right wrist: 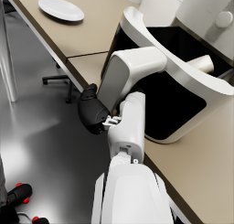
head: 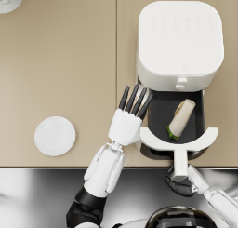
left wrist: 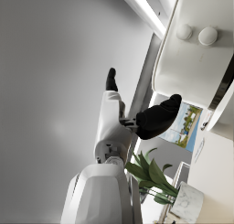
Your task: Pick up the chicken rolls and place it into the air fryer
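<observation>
Chicken roll lies tilted in the dark pulled-out drawer of the white air fryer. Just left of the drawer, the left hand hovers empty, fingers straight and apart. Nearer, the right hand grips the drawer's white handle, below the roll.

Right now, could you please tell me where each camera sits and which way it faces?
Head view: steeply down on the air fryer, chicken roll in its drawer; both arms.
Left wrist view: along the forearm; left hand beside the fryer.
Right wrist view: along the forearm; right hand at the drawer handle.
Shared: the fryer.
</observation>
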